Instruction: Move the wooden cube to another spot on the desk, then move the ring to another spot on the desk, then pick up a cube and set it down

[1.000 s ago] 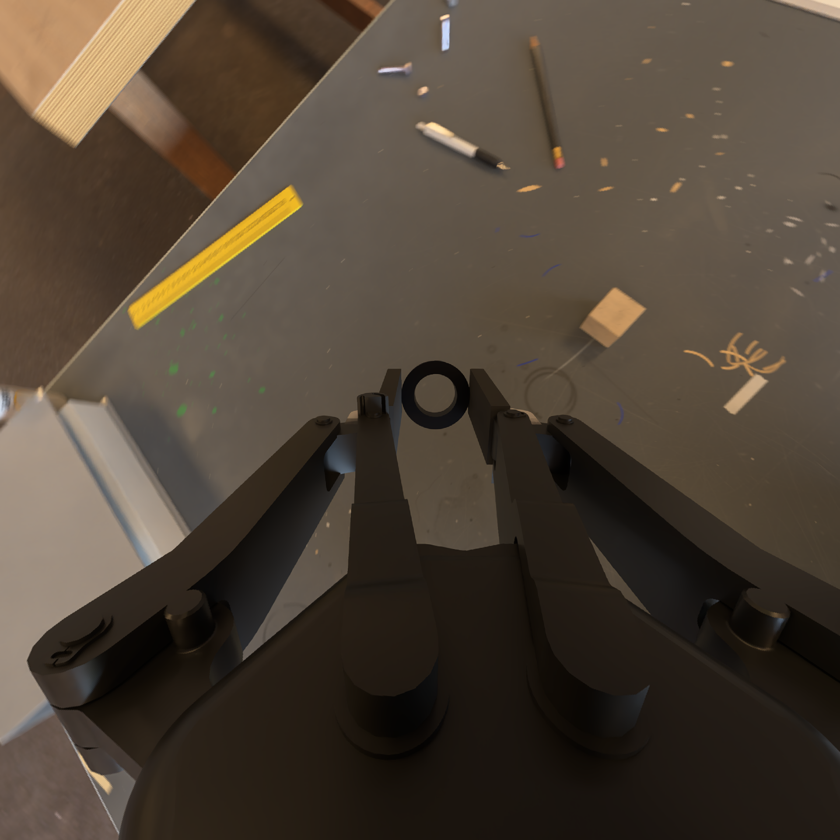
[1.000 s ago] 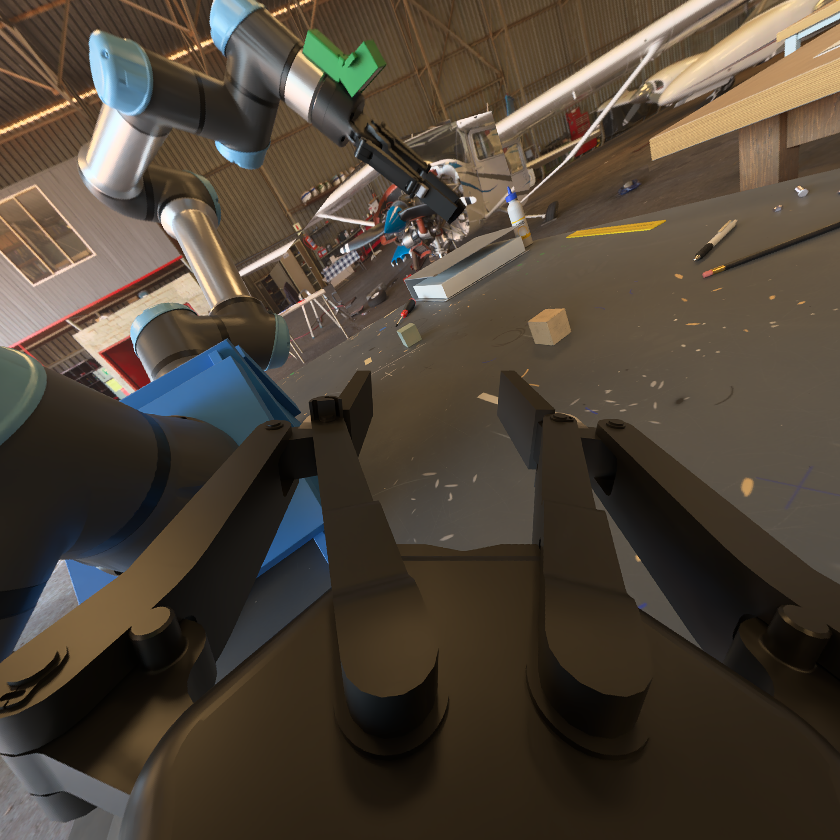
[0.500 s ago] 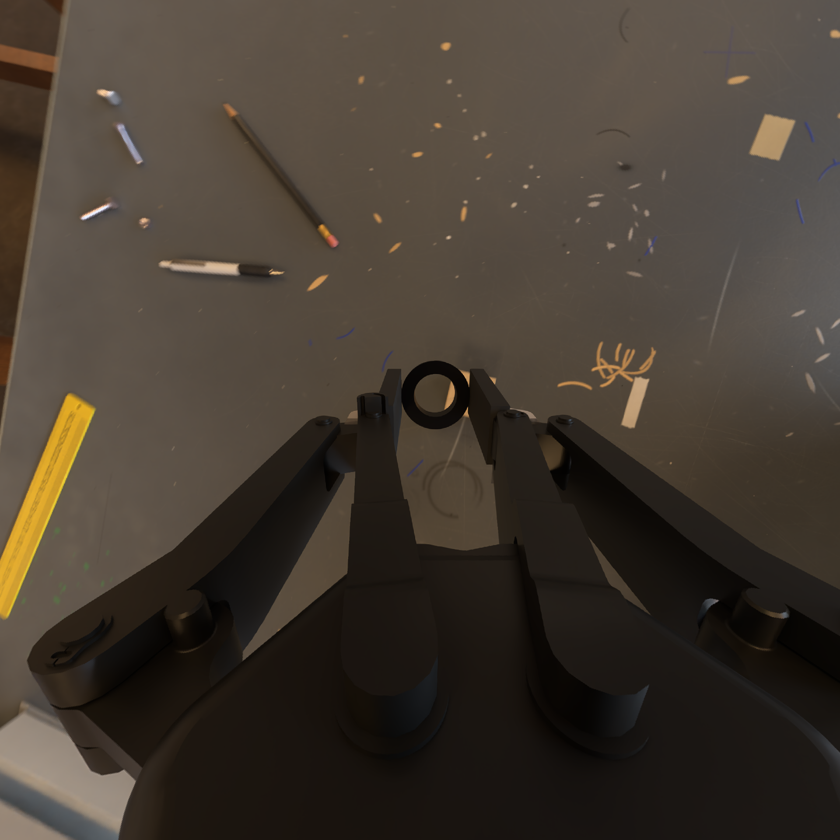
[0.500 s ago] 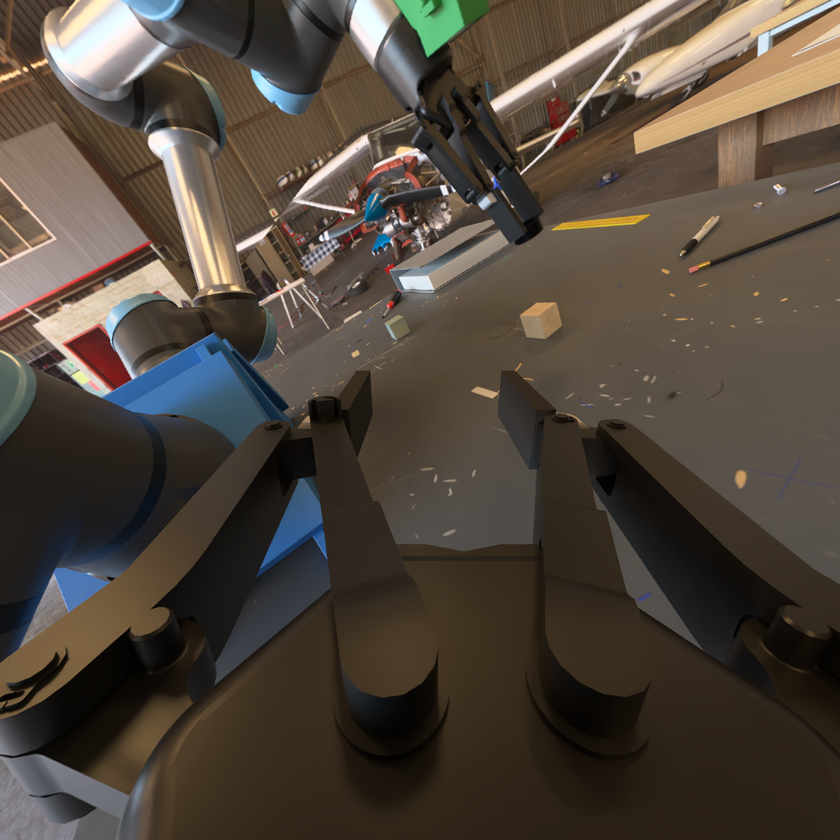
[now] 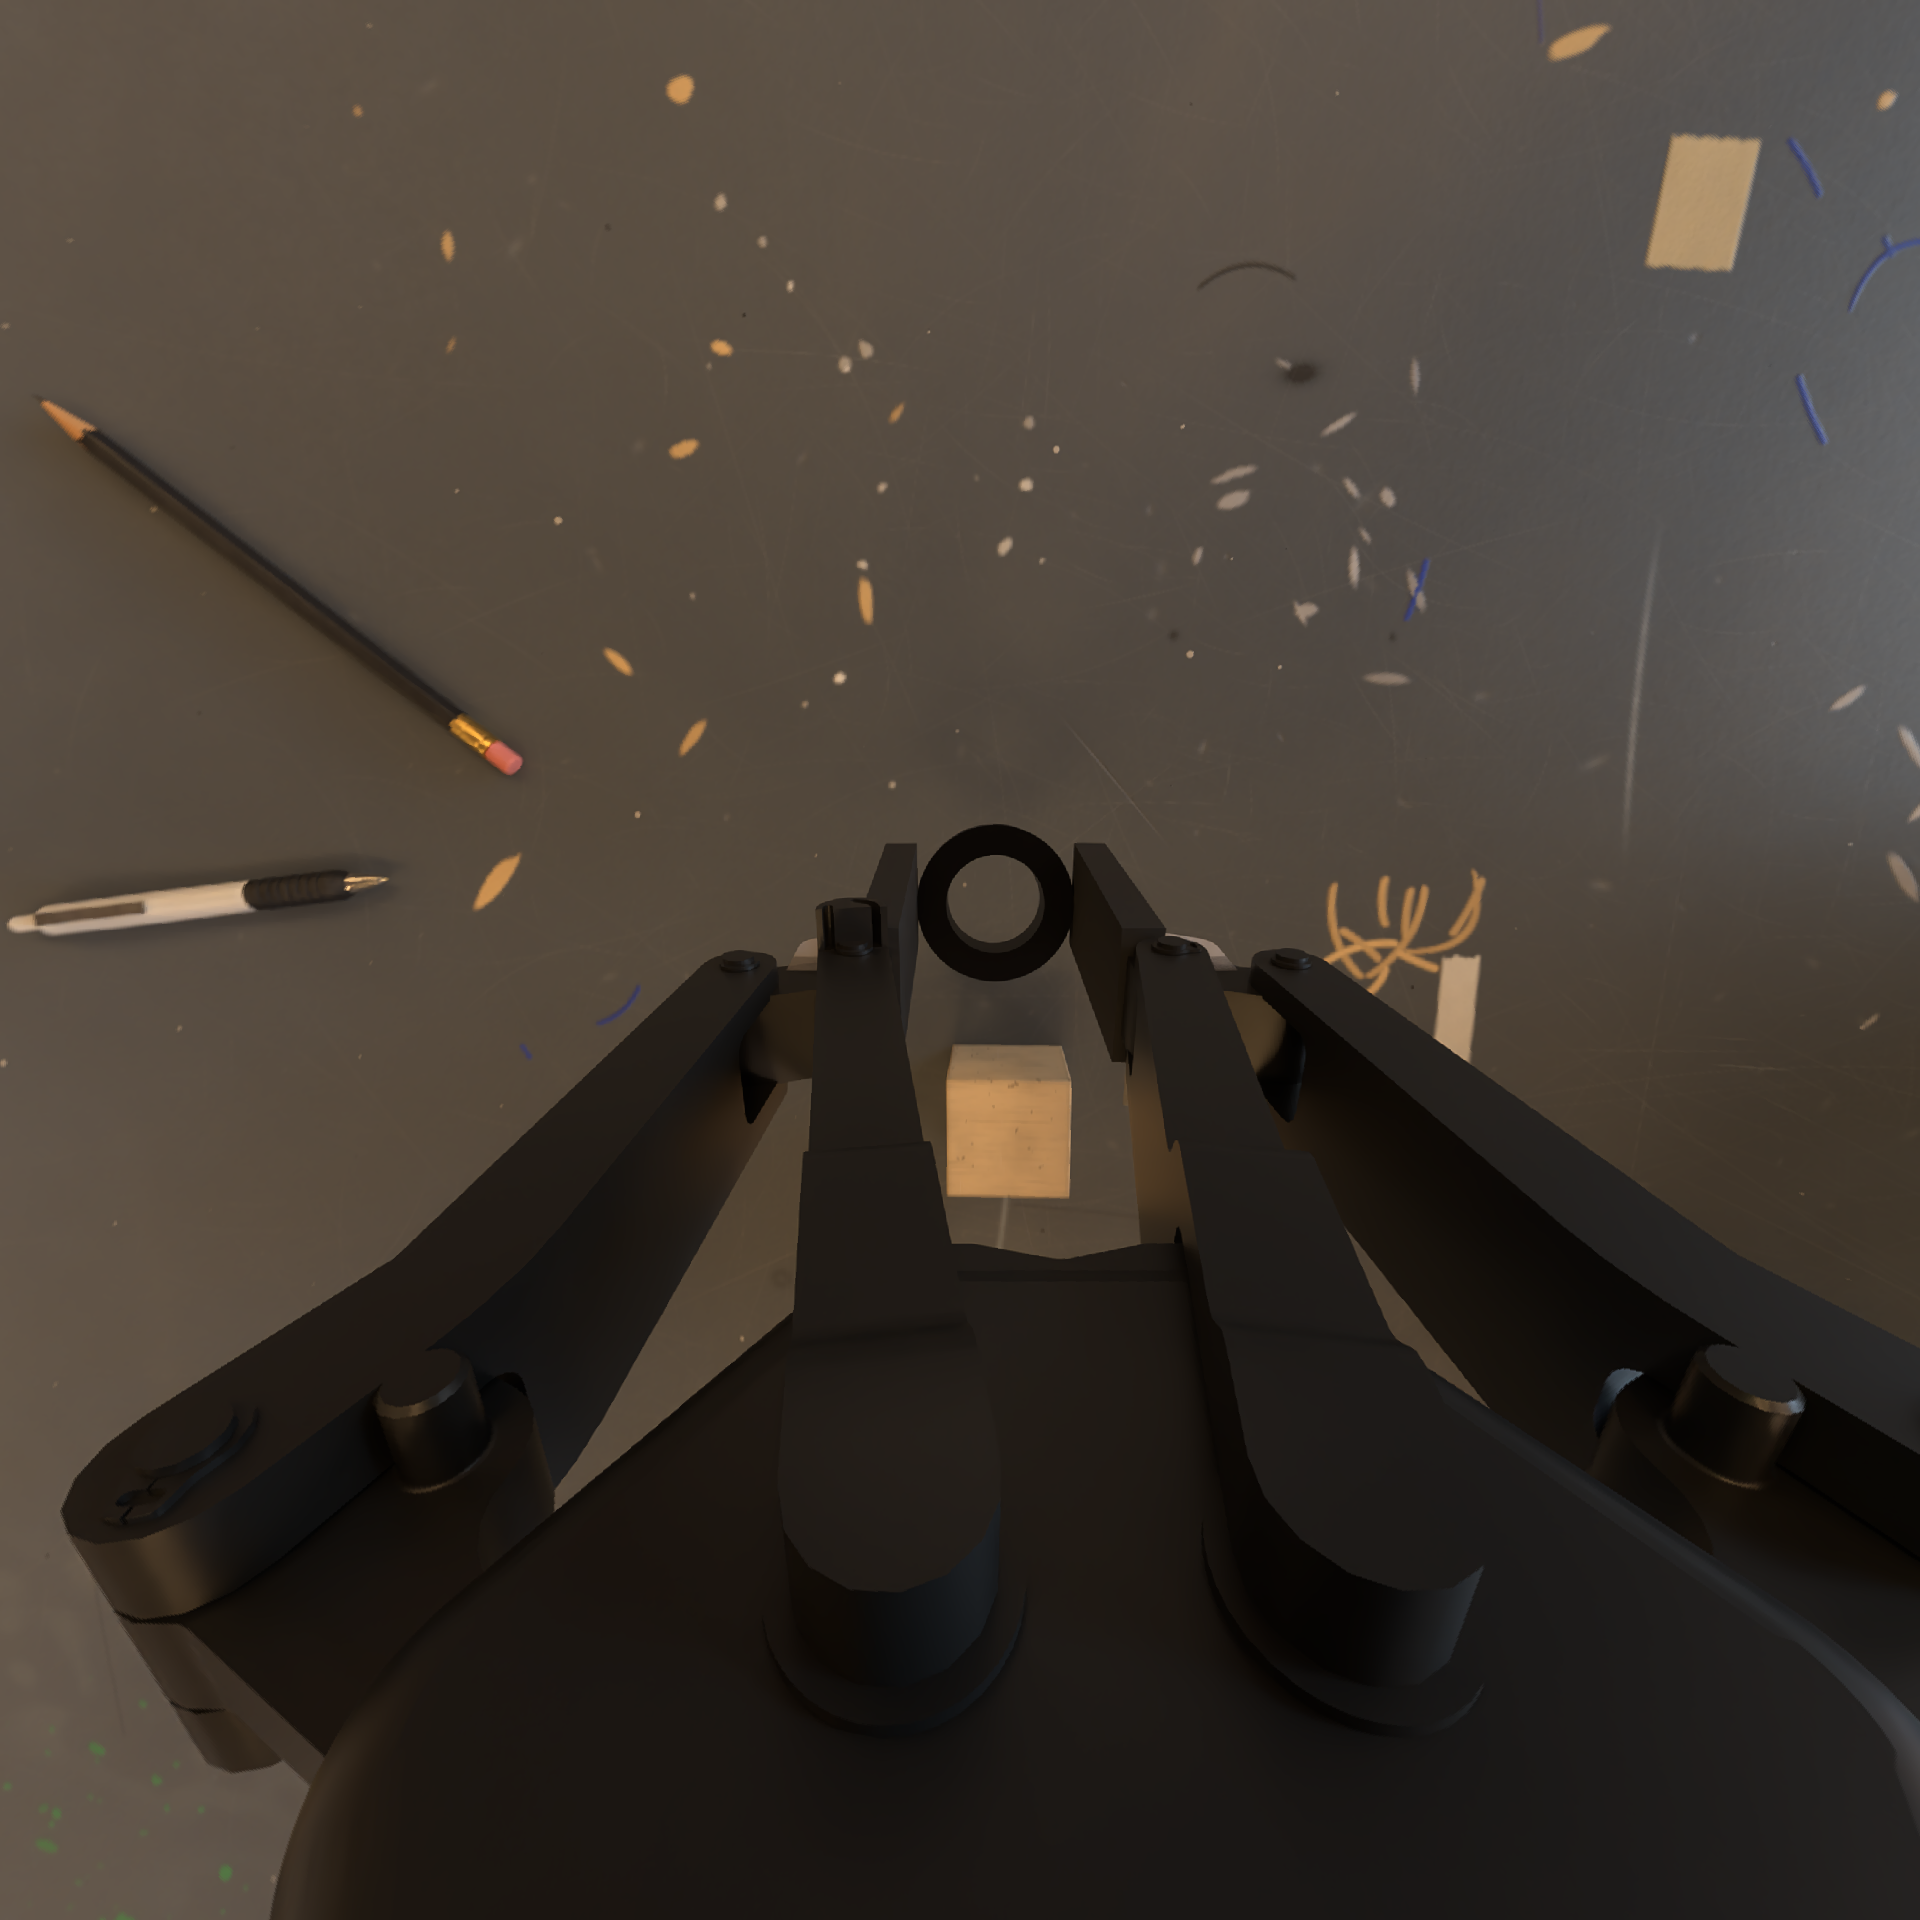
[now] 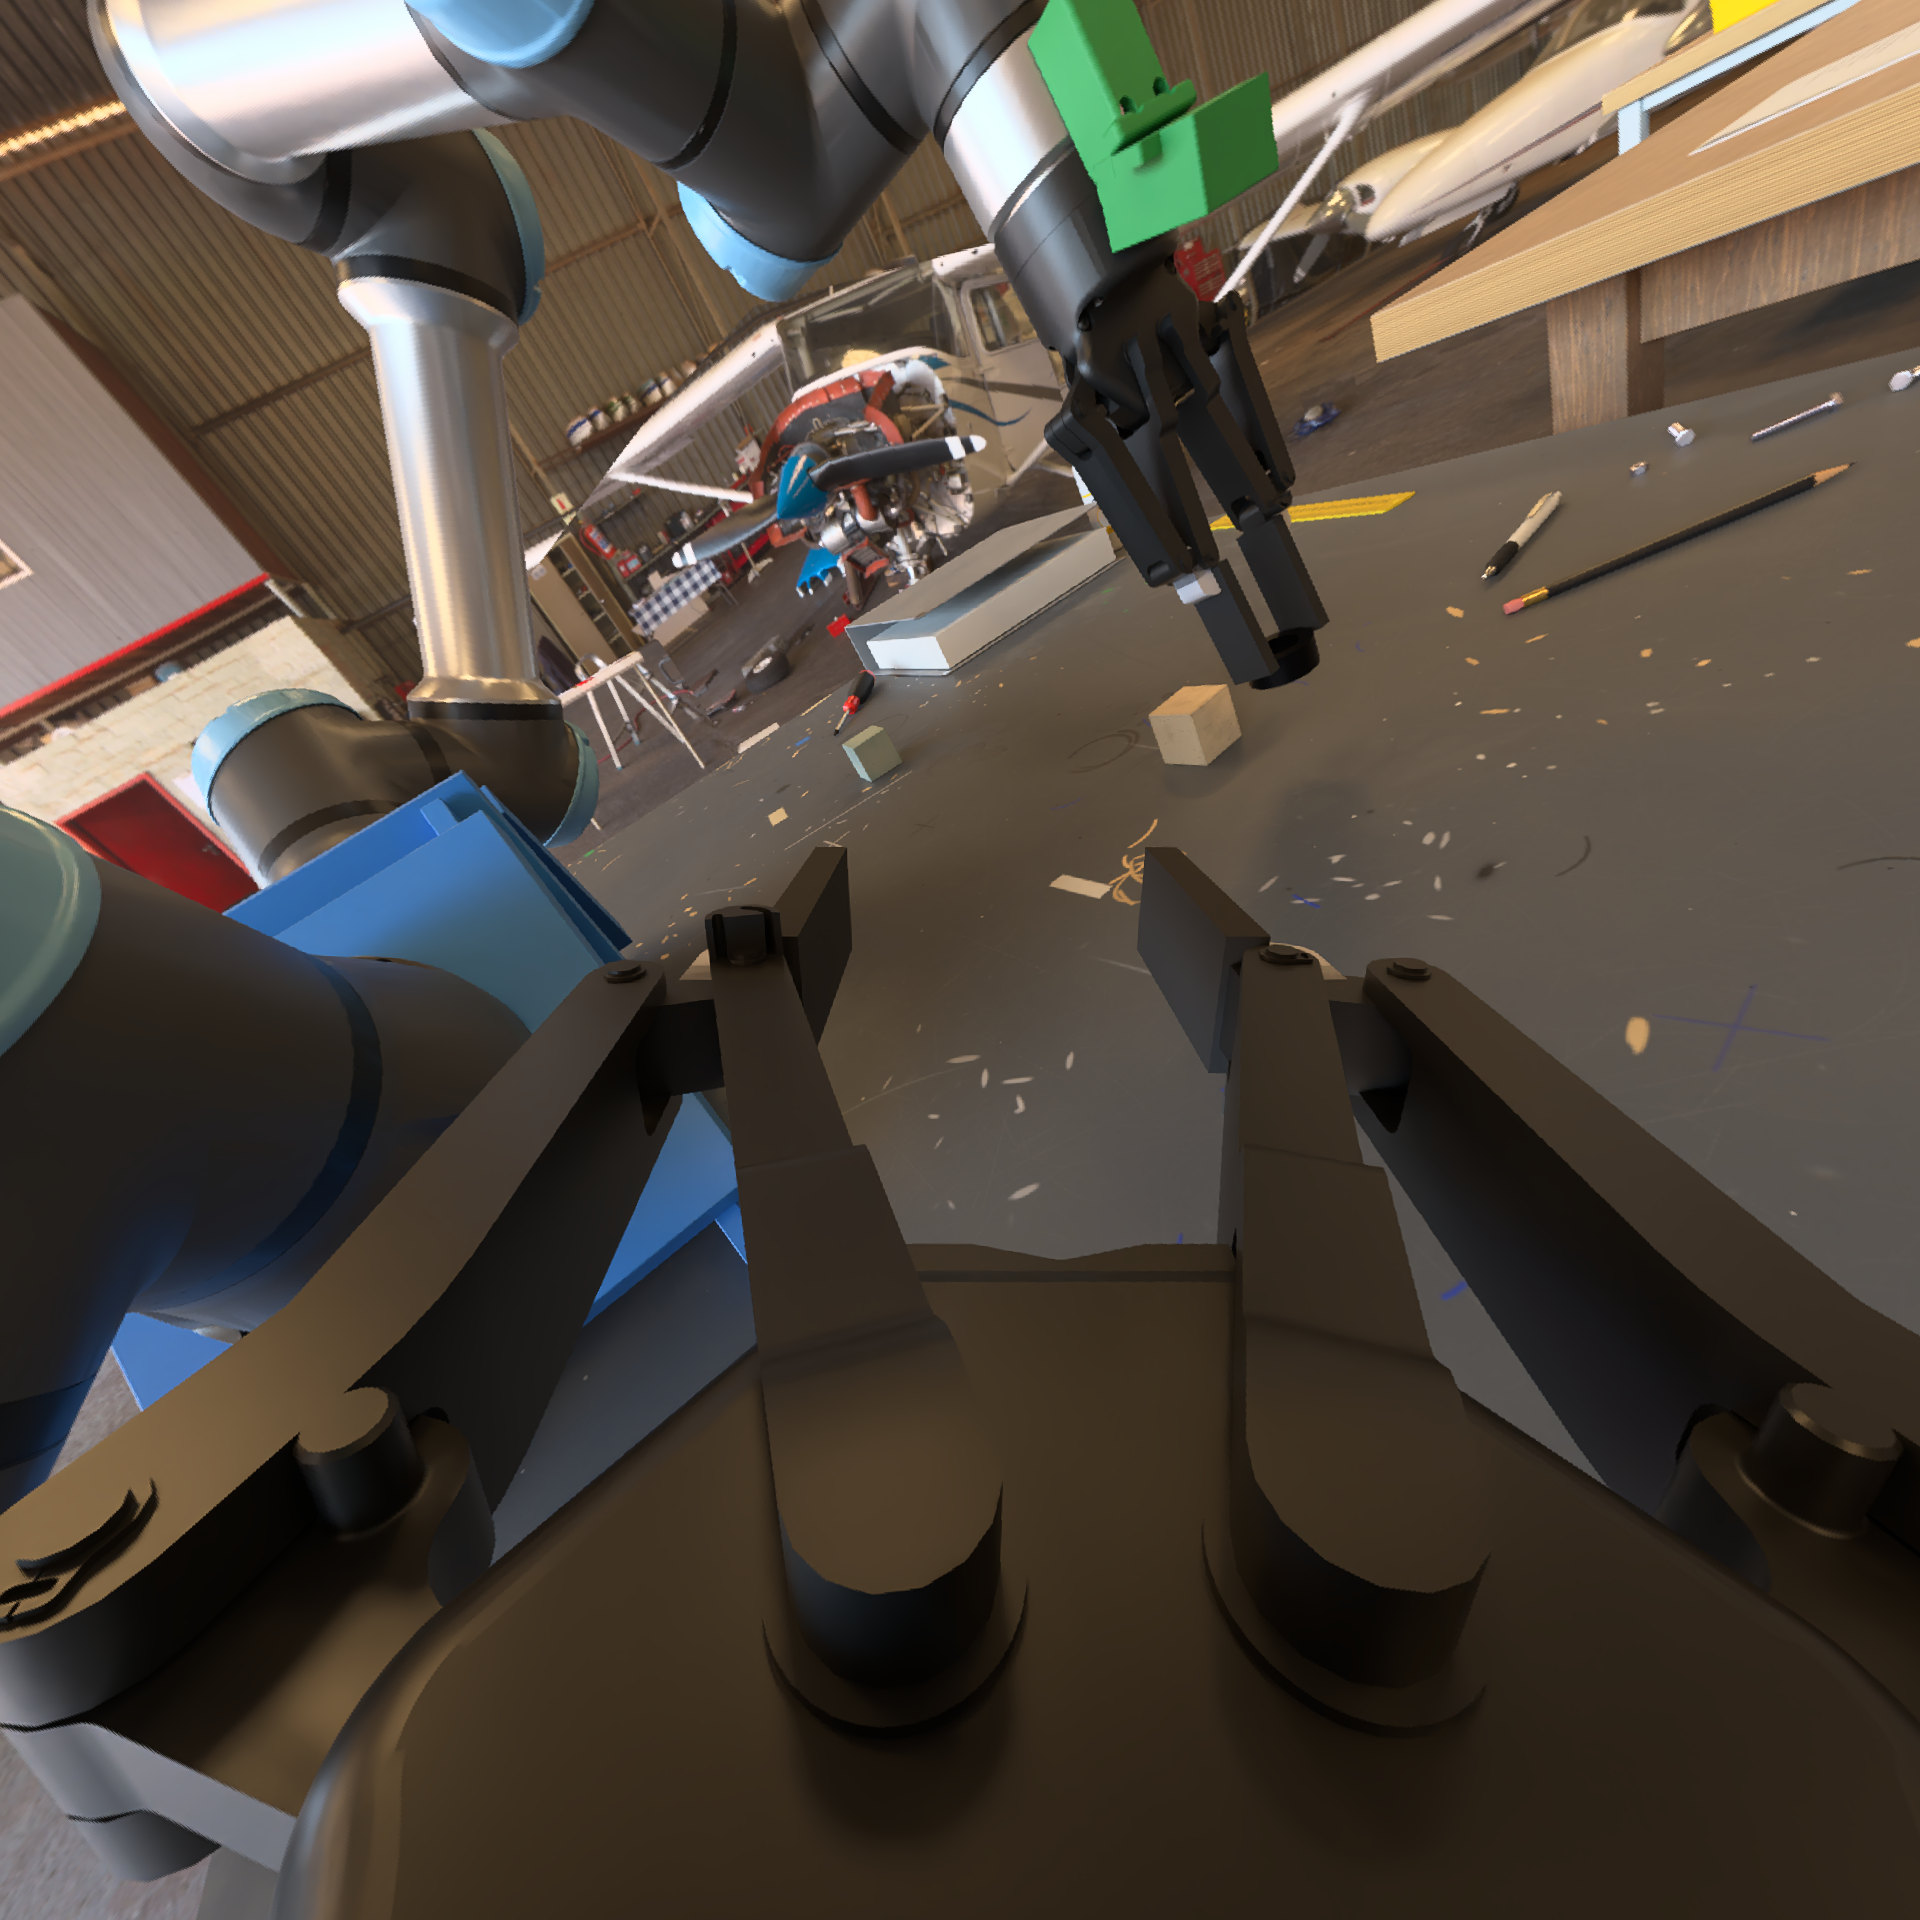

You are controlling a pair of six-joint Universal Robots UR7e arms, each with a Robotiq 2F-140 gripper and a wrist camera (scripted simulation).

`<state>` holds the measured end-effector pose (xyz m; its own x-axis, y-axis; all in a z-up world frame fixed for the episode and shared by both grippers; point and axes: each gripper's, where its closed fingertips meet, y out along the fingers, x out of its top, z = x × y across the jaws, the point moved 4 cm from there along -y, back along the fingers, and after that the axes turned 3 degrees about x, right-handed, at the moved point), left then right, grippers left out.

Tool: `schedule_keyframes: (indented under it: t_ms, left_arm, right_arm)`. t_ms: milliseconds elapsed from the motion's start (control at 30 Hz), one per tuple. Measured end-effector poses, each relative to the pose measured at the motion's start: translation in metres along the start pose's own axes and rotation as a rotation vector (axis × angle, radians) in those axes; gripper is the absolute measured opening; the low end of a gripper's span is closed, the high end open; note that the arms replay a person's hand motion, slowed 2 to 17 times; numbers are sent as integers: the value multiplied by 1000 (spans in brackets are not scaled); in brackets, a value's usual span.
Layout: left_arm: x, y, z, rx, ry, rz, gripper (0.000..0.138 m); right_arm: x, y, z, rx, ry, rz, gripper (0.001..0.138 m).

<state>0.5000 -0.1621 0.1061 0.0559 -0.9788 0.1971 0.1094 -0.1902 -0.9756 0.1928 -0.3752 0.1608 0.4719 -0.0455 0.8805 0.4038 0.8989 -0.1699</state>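
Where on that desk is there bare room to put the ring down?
The left gripper holds the ring above the desk. Straight ahead lies open surface, only chips and specks, bordered by the pencil and pen on one side and a tape scrap on the other. Nearer in it is crowded: the wooden cube sits close below.

Hangar workshop: planes (image 6: pixel 862 488), workbench (image 6: pixel 1662 239).

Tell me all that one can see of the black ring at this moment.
The ring is small, matte black and thick-walled, like rubber, with a round hole through which the desk shows. It lies about level between the fingertips of the left pincer, which is shut on it, each pad pressing one side. It is held in the air above the desk, just beyond the wooden cube, touching nothing else. In the right wrist view only its lower edge shows.
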Motion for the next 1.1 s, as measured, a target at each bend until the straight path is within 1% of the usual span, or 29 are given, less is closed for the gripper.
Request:
schedule_keyframes:
  t_ms: [233, 400, 767, 1100]
  left_arm:
    - [10, 21, -4, -30, 28, 12, 40]
    - [14, 30, -3, -30, 32, 25, 40]
    - [22, 38, -9, -43, 32, 23, 40]
    - [22, 44, -14, -43, 49, 33, 40]
  right_arm:
    - [-2, -3, -2, -14, 14, -2, 74]
    - [-2, -3, -4, -15, 17, 0, 74]
    - [-1, 0, -7, -3, 18, 11, 74]
    - [0, 2, -10, 6, 19, 14, 74]
